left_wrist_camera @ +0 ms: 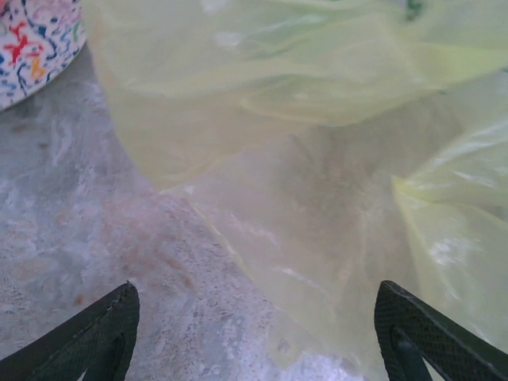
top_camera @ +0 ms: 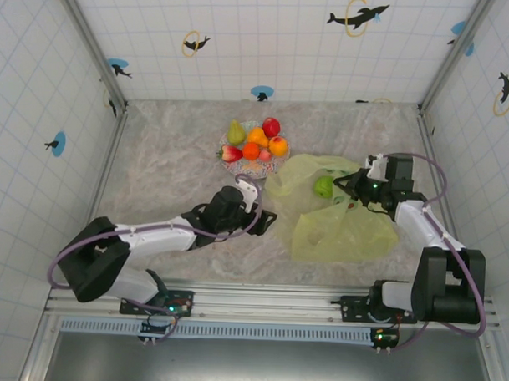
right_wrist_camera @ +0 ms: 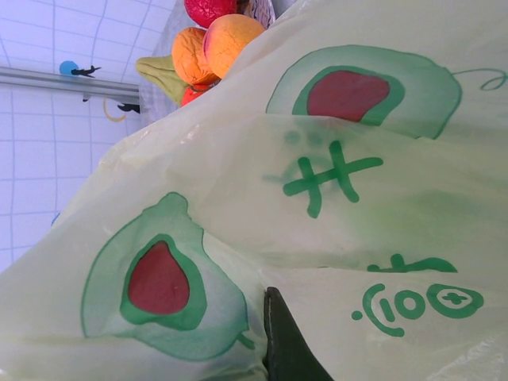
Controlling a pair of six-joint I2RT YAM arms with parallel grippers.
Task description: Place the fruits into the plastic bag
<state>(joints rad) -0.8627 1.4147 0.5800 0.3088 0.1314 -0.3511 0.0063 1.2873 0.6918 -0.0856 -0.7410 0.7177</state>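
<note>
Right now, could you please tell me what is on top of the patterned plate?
Piled on the plate are a pear, a red apple, three orange fruits, a strawberry and a small pink fruit. They hide most of its surface.

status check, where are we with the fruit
Left gripper open, facing the bag. Right gripper at the bag beside green apple, grip unclear. Other fruits on plate. No obstruction seen.
</note>
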